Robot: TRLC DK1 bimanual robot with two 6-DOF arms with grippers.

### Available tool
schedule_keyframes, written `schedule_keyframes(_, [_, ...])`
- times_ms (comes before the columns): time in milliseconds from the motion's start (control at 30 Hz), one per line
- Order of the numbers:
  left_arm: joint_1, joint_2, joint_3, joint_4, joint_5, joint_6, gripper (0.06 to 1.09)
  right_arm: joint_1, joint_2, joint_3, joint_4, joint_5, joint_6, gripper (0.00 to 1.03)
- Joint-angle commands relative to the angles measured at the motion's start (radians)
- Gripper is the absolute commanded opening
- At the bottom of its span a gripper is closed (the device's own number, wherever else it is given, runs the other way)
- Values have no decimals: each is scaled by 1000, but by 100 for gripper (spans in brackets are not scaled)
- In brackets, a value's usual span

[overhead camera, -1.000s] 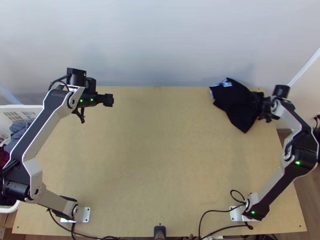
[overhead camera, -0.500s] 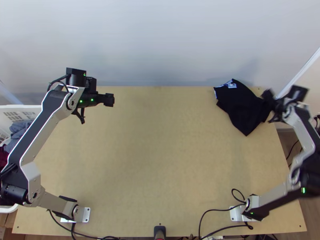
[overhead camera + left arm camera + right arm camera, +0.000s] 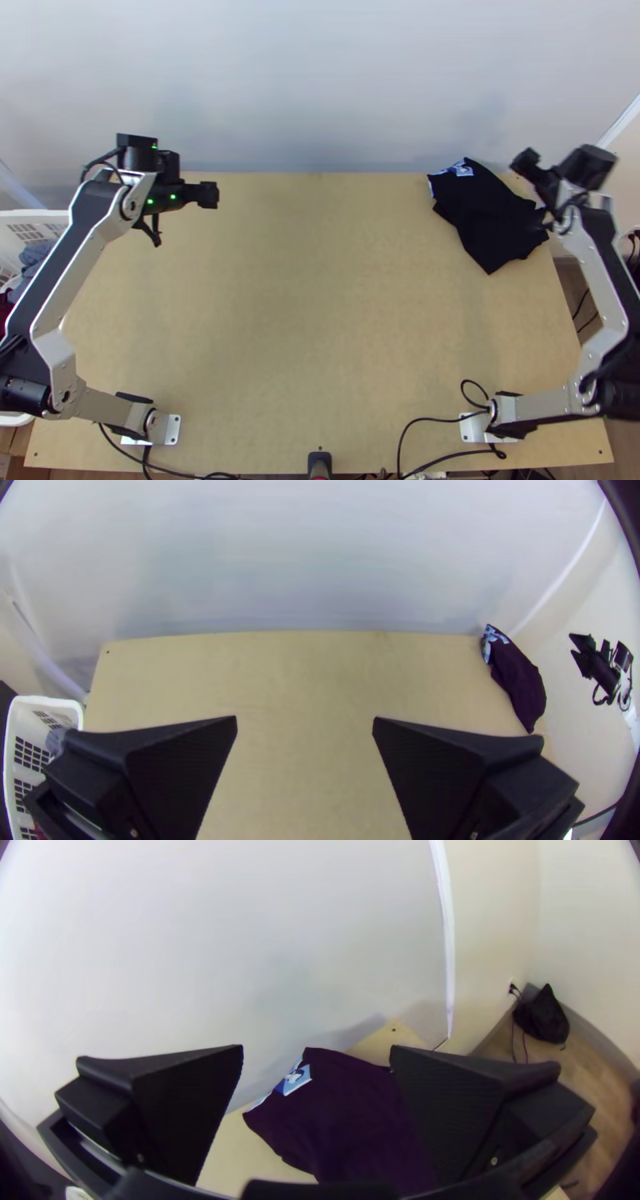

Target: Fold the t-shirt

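The right gripper [image 3: 524, 158] is open, 2 fingers spread, holding nothing, near the black t-shirt [image 3: 484, 212]. The left gripper [image 3: 210, 195] is also open, 2 fingers apart and empty. The t-shirt lies bunched at the table's [image 3: 320, 320] far right corner, printed patch exposed.

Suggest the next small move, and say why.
Perhaps lower the open right hand onto the dark shirt: it holds nothing, and the shirt lies in an uneven shape near the table's far right corner, away from the left hand.
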Motion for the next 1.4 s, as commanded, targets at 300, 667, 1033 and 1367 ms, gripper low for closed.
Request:
schedule_keyframes(300, [141,-126,-29,17,4,-52,105,153,311,-2,144,139,-230,99])
schedule_keyframes(667, [219,-224,-127,34,4,-49,105,172,427,38,128,206,-309,99])
schedule_keyframes(1033, [331,-367,-164,219,-10,-86,105,198,-62,260,-168,178,-316,99])
schedule_keyframes(1367, [461,-712,-386,499,-50,13,105,199,-525,222,-183,169,-309,99])
